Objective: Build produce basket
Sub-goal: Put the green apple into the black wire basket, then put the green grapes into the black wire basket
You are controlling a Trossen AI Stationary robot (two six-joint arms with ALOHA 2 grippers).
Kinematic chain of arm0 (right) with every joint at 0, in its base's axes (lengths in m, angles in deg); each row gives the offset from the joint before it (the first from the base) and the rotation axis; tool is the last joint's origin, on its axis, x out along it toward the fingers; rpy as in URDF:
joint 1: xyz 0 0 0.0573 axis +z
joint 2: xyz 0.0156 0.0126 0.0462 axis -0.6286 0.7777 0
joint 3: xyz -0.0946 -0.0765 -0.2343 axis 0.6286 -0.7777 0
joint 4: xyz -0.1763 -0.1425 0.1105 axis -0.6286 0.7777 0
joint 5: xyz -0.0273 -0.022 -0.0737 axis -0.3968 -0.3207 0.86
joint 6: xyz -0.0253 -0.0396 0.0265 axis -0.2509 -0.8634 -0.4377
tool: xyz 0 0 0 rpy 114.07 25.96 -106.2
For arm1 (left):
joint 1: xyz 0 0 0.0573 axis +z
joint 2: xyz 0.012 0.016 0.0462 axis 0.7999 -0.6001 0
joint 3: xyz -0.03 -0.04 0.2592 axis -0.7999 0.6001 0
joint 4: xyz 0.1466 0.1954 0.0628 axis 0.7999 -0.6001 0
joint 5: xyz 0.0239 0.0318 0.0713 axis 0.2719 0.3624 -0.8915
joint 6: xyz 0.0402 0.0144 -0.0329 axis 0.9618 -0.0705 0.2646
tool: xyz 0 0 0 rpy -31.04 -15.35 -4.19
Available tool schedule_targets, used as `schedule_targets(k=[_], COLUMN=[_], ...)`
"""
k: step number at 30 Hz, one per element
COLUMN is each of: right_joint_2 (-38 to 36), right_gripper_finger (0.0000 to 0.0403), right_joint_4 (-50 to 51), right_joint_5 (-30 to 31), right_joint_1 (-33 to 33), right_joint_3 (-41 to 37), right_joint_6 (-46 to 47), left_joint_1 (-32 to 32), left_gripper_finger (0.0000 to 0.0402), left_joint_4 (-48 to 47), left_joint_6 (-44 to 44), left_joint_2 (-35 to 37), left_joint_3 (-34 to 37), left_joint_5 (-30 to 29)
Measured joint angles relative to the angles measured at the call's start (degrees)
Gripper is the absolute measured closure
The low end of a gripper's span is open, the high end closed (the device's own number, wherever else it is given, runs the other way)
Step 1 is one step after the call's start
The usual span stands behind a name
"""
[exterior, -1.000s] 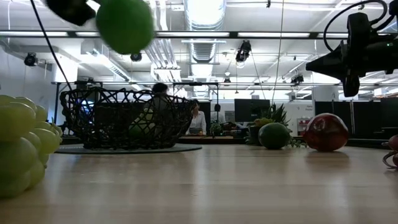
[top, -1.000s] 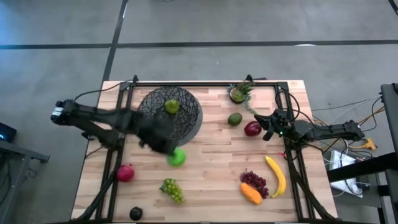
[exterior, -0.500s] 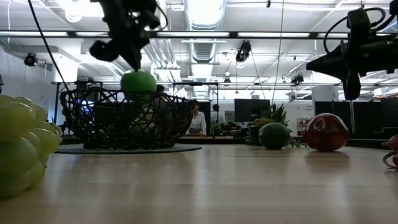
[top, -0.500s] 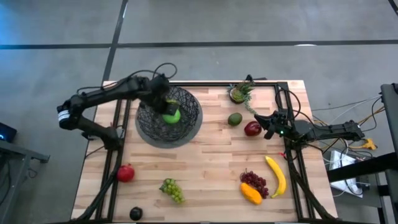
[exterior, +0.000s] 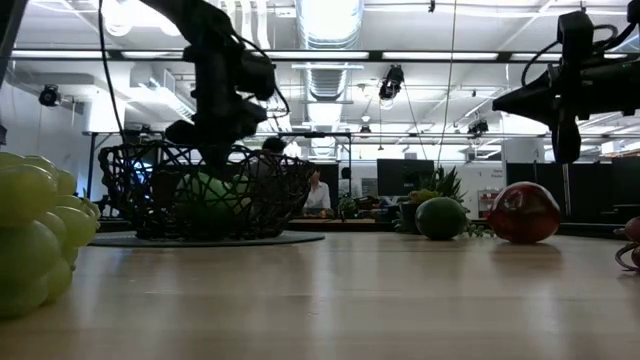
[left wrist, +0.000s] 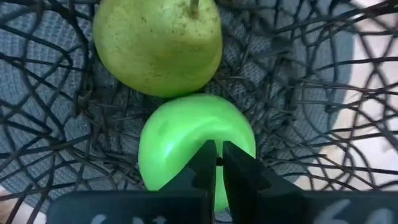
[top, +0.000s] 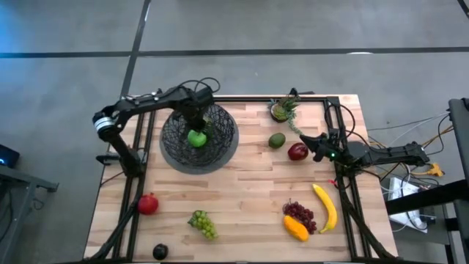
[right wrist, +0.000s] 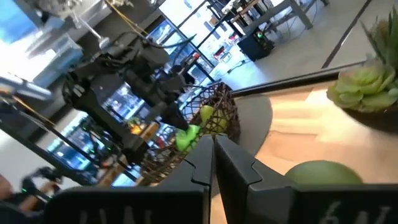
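The dark wire basket (top: 220,139) stands on a grey disc at the table's far left. Inside it lie a yellow-green pear (left wrist: 158,43) and a bright green apple (left wrist: 180,140), side by side. My left gripper (left wrist: 219,163) reaches down into the basket (exterior: 140,190) and is shut on the apple (top: 196,138). My right gripper (top: 315,149) hovers shut at the right, just above a red apple (top: 297,152). An avocado (top: 276,140) lies near it. Banana (top: 326,207), purple grapes (top: 299,214), an orange piece (top: 295,229), green grapes (top: 204,224), another red fruit (top: 147,204) and a dark plum (top: 160,251) lie along the near side. My left gripper pinches the green apple at its top (left wrist: 214,134), between the two fingertips (left wrist: 204,165), with only a narrow gap left. The fingers come from above, pointing down into the basket. The apple rests on the basket's wire floor, against the pear.
A small spiky green plant (top: 282,110) stands at the far edge right of the basket. The black frame rails (top: 242,98) run along the table's far edge and sides. Bare wood lies in the table's middle (top: 242,183). People show in the room behind in the low view.
My left gripper has carried the green apple from over the table near the basket's near side toward the far edge, over the basket's rim, then down inside. The apple, first hanging clear below the fingers, now sits on the basket's floor beside the pear.
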Motion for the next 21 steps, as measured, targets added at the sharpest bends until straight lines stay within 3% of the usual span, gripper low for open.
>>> schedule_targets(k=[8, 16, 21], right_joint_2=[0.0, 0.0, 0.04], right_gripper_finger=[0.0394, 0.0394, 0.0394], right_joint_4=[-0.01, 0.04, 0.08], right_joint_5=[-0.02, 0.0, 0.0], right_joint_1=[0.0, 0.02, 0.01], right_joint_3=[0.0, 0.0, 0.0], right_joint_6=[10.93, 12.35, 12.35], left_joint_1=[0.36, 1.57, 1.69], left_gripper_finger=[0.0378, 0.0301, 0.028], left_joint_4=[0.01, -1.2, -3.64], left_joint_6=[2.52, 2.58, 2.43], left_joint_2=[-1.69, 1.02, 5.24], left_joint_3=[-0.2, -0.34, -2.05], left_joint_5=[-4.1, -5.72, -5.73])
